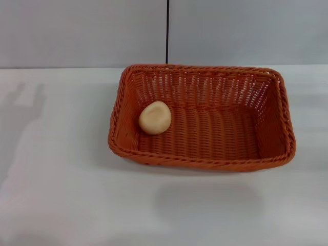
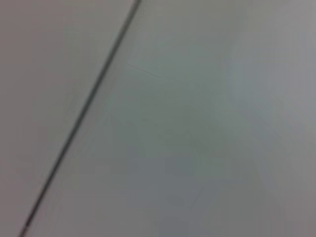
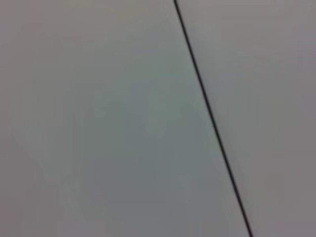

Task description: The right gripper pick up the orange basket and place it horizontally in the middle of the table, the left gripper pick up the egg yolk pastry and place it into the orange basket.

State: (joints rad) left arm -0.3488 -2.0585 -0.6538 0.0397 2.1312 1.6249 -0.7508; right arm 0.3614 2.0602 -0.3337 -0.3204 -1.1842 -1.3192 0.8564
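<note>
1. A plain white table (image 1: 61, 205) fills the near view, bare in front.
2. Mid-table sits the orange basket (image 1: 202, 159), long axis running left to right.
3. The egg yolk pastry (image 1: 155, 118) lies inside, near its left end.
4. Behind is a grey wall (image 1: 77, 31) with a dark seam (image 1: 167, 31).
5. Neither gripper itself is visible; the left is part open, but the right one's grip cannot be told; no writing shows.

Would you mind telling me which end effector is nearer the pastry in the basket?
Neither can be judged: no end effector is in view. The pastry lies in the basket, toward the robot's left.
</note>
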